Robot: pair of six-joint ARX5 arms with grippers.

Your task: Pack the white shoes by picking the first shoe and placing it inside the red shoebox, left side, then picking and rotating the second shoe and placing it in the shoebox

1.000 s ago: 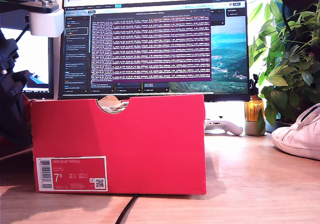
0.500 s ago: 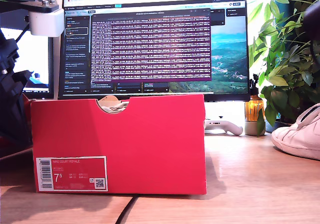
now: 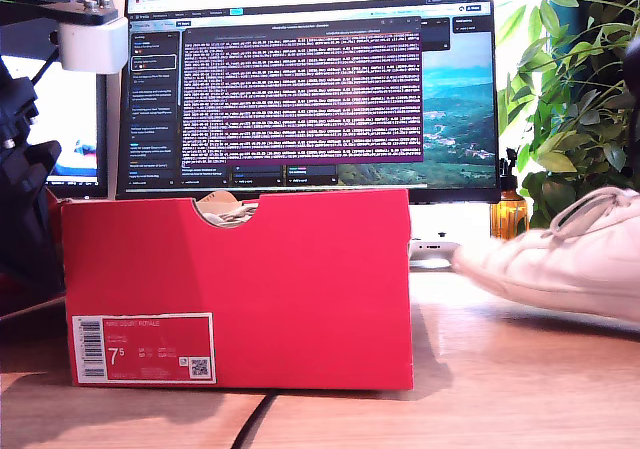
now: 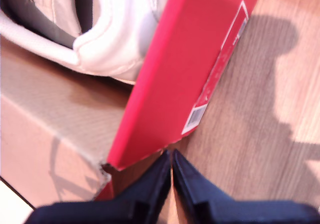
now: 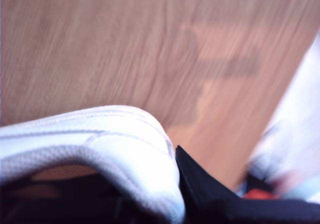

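The red shoebox stands on the wooden table, its barcode label facing the exterior camera. One white shoe lies inside it, its heel near the box corner. My first gripper hovers over that corner, shut with nothing between its fingers. The other white shoe hangs low over the table at the exterior view's right, toe pointing toward the box. My second gripper is shut on that shoe's heel collar; this gripper is outside the exterior view.
A monitor stands behind the box. A leafy plant and an amber bottle are at the exterior view's right. A dark arm stands at its left. A black cable runs from under the box.
The shoe at the exterior view's right has moved left toward the box and now covers the right part of the white controller behind it. The box and the dark arm have not moved.
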